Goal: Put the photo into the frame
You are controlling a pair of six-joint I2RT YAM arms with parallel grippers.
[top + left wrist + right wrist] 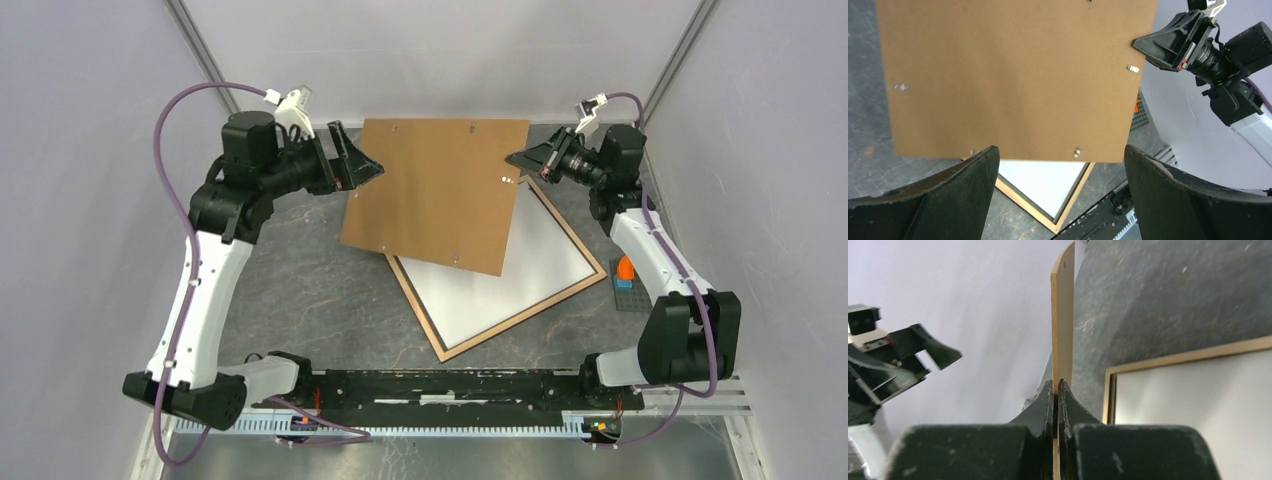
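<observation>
Right tool (1055, 386) pinching board (1063, 315) (edge-on), frame (1178, 359) beneath

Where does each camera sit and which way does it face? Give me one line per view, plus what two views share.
Top external: above and behind the bases, looking down; left arm and right arm show, the backing board over the frame.
Left wrist: on the left arm, facing right across the board; its open left fingers show.
Right wrist: on the right arm, facing left along the board's edge; its right fingers are shut on that edge.
Shared: both wrist views show board, frame and the opposite arm.
</observation>
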